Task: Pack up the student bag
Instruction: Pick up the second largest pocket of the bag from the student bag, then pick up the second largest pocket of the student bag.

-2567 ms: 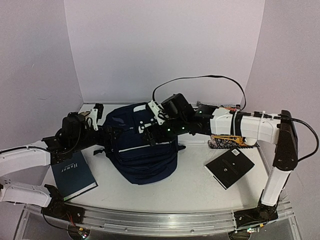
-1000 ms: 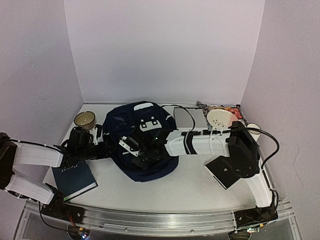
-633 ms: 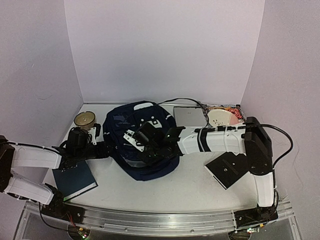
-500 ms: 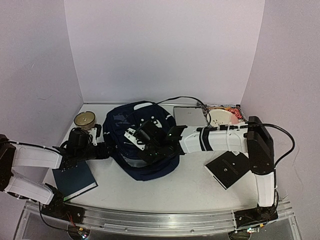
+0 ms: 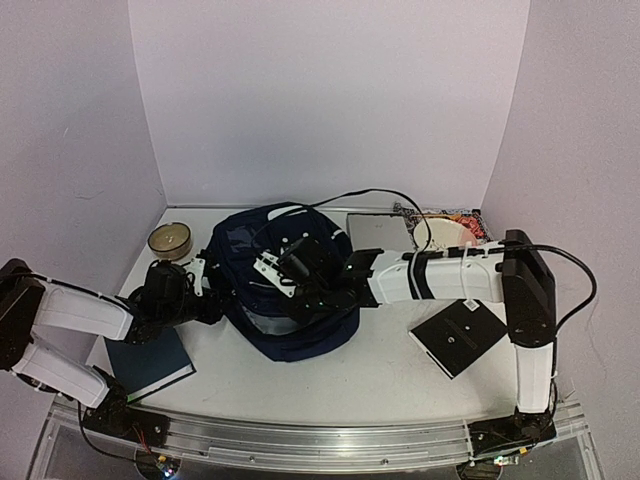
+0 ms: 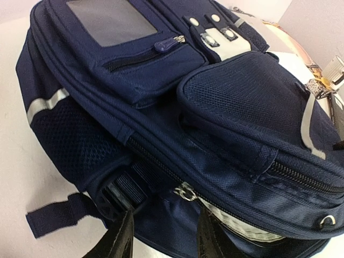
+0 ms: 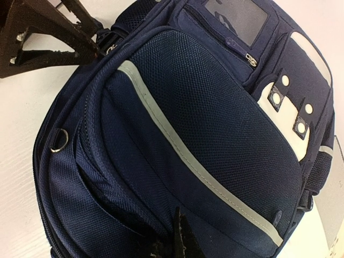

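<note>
Navy fabric fills most of my two wrist feeds: the student bag [image 5: 300, 322] lies on the white counter [image 5: 380, 390] between the two arms, a little left of centre. My left hand [image 5: 208, 292] is at the bag's left flank, and my right hand [image 5: 280, 280] is down on its top. A dark blue book [image 5: 150, 362] lies near the front edge by the left arm. A black square pad [image 5: 460, 338] sits to the bag's right, apart from it. A round bowl [image 5: 168, 238] stands at the back left.

From the left wrist camera, the two fingers [image 6: 122, 239] stand partly apart on either side of the bag's lower edge, just below a metal zip pull [image 6: 186, 191]. I cannot tell whether they are gripping the cloth.

From the right wrist camera, the fingers are closed tight together, with their tips against the bag's front panel, below its pale stripe [image 7: 188, 156]. I cannot tell whether any fabric is caught between them.
</note>
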### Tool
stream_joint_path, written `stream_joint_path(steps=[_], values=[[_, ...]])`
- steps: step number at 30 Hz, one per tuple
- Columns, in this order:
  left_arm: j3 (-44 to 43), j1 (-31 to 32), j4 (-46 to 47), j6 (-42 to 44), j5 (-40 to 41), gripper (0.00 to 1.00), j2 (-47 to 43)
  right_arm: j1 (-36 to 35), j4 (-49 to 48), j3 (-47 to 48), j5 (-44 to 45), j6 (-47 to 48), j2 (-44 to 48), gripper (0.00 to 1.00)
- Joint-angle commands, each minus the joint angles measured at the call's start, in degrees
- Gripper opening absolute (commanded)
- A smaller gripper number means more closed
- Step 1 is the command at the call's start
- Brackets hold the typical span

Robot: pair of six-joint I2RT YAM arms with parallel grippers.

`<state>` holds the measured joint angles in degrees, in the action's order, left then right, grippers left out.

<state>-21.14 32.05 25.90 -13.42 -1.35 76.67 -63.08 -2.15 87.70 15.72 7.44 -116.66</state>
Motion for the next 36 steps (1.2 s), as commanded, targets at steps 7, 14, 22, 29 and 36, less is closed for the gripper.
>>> stream_joint_path(steps=[7, 14, 22, 29, 36], values=[[-1.69, 0.11, 12.22, 8.07, -5.31, 0.35, 9.29, 0.37, -1.04, -1.0, -1.85, -1.81, 6.22, 0.0], [-3.41, 0.11, 14.33, 9.2, -8.82, 0.35, 12.75, 0.34, -1.46, -1.51, -3.07, -1.55, 7.16, 0.0], [-5.48, 0.13, 16.61, 10.1, -9.96, 0.21, 15.38, 0.33, -1.61, -2.58, -4.03, -1.8, 8.15, 0.0], [-1.96, 0.16, 16.49, 5.5, -10.85, 0.0, 10.03, 0.34, -1.63, -2.53, -1.02, -2.4, 7.28, 0.0], [2.41, 1.55, 14.41, -1.22, -10.84, 0.0, 3.11, 0.38, -0.99, -1.03, 3.81, -4.19, 4.99, 0.0]])
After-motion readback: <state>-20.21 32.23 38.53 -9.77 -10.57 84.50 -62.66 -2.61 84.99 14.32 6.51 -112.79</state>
